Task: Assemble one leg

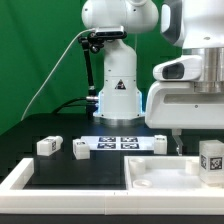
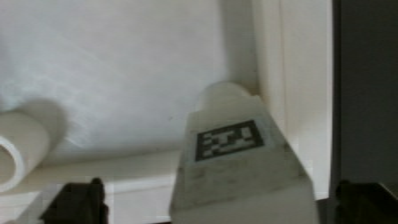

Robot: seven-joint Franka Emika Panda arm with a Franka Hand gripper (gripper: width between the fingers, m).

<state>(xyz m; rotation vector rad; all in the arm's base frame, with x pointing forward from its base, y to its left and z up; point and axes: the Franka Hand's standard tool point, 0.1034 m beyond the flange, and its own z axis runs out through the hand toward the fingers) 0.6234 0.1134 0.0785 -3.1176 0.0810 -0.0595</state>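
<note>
A small white plastic rectangular leg (image 2: 228, 150), bearing a black-and-white square marker tag on one face, was seen in the wrist view between the two dark fingertips (image 2: 79, 205) of the Franka arm's two-finger gripper (image 2: 217, 204). The jaws were spread wide. A clear gap was visible between the leg and the fingertip on one side, with a narrower gap on the other, so the leg was not pinched.

The leg was placed over the inner surface of the large flat white square part with a raised rim (image 1: 150, 182), close beside one of that part's walls. In the exterior view the leg (image 1: 210, 160) was found over the square part's end toward the exterior view's right, with its tag turned to the camera. It rested on the part. A rounded white form (image 2: 18, 150) was partly shown on the square part's surface, apart from the leg.

Beyond the square part, the marker board (image 1: 120, 142) was laid flat on the black table (image 1: 60, 170). Three more small white blocks (image 1: 48, 146) (image 1: 81, 148) (image 1: 160, 143) were set on the table, two toward the exterior view's left of the square part and one just behind it.
</note>
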